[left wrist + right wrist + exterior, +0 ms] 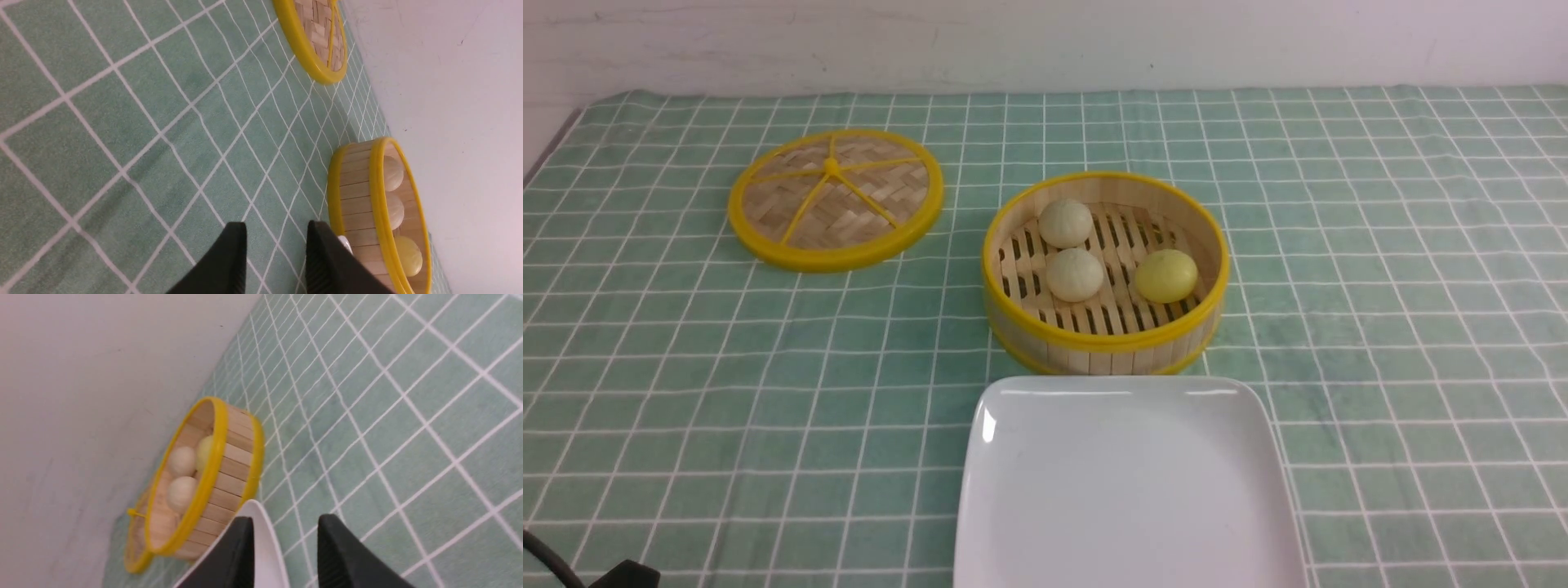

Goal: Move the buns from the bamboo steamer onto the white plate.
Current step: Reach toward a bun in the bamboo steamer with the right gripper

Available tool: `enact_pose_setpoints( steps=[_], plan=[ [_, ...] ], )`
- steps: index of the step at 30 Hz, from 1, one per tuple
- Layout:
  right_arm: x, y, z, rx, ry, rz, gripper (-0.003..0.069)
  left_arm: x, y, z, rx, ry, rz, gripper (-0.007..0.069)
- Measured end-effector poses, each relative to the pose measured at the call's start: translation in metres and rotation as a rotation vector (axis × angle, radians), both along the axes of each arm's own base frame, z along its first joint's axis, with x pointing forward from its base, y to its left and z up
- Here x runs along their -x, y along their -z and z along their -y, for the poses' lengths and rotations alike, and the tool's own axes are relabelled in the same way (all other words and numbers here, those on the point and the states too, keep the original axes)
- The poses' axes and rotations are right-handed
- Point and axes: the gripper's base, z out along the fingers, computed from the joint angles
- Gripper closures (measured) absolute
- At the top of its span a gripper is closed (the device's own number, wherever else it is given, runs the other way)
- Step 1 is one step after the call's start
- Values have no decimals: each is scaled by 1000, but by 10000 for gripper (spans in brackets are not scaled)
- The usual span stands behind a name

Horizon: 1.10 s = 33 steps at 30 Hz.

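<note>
The three buns sit in the bamboo steamer just beyond the white plate — well apart from both claws. The left gripper stands partly open with nothing between its fingertips; the right gripper — likewise parted — grips nothing either.

Matt black fingers stood apart; beyond them were a slatted bamboo steamer and a smooth, glossy white plate.
</note>
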Motion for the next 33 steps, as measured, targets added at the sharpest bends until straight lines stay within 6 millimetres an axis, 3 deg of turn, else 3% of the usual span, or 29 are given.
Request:
enact_pose_setpoints(
  steps=[3,6,7,8,13,16,18,21,24,28,33],
  plan=[
    [-1,-2,0,-45,12,18,419,0,-4,1,4,8,10,384],
    [-1,-17,3,-39,37,102,458,7,-50,2,-93,37,149,419],
    [0,-21,3,-32,38,116,463,8,-53,2,-101,40,157,424],
    [3,-41,5,47,46,205,510,13,-76,3,-154,58,208,470],
    [5,-105,6,451,41,354,662,5,-110,7,-305,170,69,607],
    [-12,-131,-1,620,-100,225,667,-16,-111,10,-318,262,-152,623],
    [-31,-132,-7,643,-249,51,662,-30,-107,11,-325,316,-275,623],
    [-59,-120,-16,610,-477,-243,658,-51,-96,14,-341,421,-436,623],
    [-87,-107,-23,578,-661,-422,657,-64,-86,17,-336,519,-530,623],
    [-119,-100,-51,529,-933,-420,656,-76,-74,22,-331,636,-592,623],
    [-164,-103,-100,552,-1110,-336,647,-84,-68,25,-309,679,-621,619]
  ],
)
